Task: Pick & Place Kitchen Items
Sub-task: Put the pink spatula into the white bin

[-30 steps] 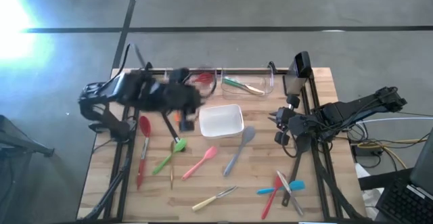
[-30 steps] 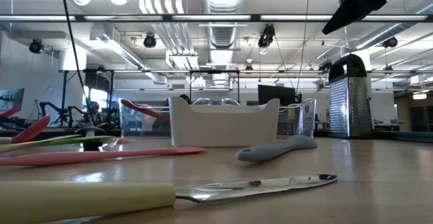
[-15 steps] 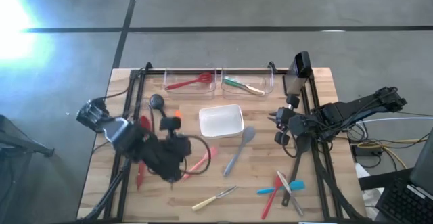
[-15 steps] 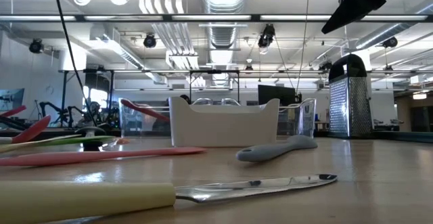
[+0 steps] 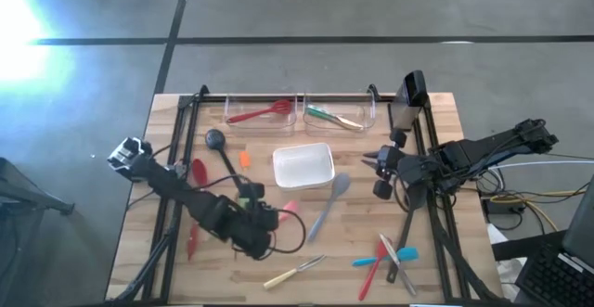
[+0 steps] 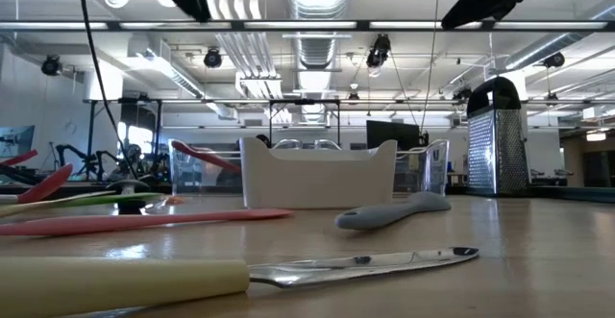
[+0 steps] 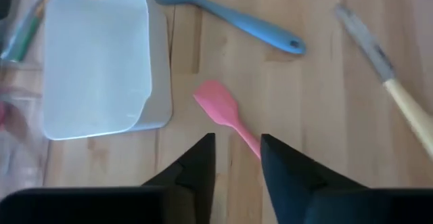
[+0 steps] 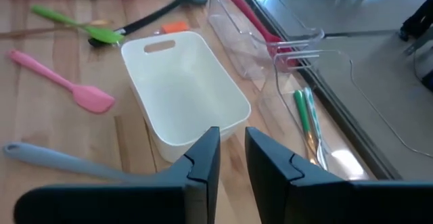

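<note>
Step judged: left gripper (image 7: 235,158) approaching the pink spatula (image 7: 226,116) for a pick. Best done by descending with one finger either side of the handle, short of the blade. Fingers stood slightly parted, holding and touching nothing; the handle ran into the gap between them. Right gripper (image 8: 231,155) waited beside the white dish (image 8: 183,88), narrowly parted, empty.

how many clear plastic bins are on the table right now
2. Both sit side by side along the table's far edge: the left bin holds a red utensil, the right bin holds a green one. None look hidden.
</note>
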{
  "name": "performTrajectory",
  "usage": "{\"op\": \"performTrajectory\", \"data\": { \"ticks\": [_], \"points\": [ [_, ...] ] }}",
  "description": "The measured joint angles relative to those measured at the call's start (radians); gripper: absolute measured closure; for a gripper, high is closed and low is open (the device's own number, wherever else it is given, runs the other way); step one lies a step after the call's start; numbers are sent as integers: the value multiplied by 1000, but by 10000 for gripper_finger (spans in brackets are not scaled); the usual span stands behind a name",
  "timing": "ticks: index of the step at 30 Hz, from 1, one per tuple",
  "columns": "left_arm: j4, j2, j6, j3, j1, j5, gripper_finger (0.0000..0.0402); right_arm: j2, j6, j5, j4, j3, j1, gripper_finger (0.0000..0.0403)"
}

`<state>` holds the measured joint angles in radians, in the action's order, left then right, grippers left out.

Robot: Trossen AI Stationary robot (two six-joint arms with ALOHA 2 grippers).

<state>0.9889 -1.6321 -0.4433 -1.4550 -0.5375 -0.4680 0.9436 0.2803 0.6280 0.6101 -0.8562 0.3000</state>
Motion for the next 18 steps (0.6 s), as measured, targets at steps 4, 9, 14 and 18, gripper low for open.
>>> {"op": "performTrajectory", "data": {
  "ticks": [4,9,14,18],
  "points": [
    [-93,0,61,68,59,76,224,0,0,0,-9,0,1,328],
    [-224,0,172,146,141,231,172,0,21,-4,-19,0,1,319],
    [-298,-3,259,205,215,300,148,0,37,-5,-18,0,1,312],
    [-356,-4,316,234,269,332,146,0,32,-7,-17,0,1,308]
  ]
}}
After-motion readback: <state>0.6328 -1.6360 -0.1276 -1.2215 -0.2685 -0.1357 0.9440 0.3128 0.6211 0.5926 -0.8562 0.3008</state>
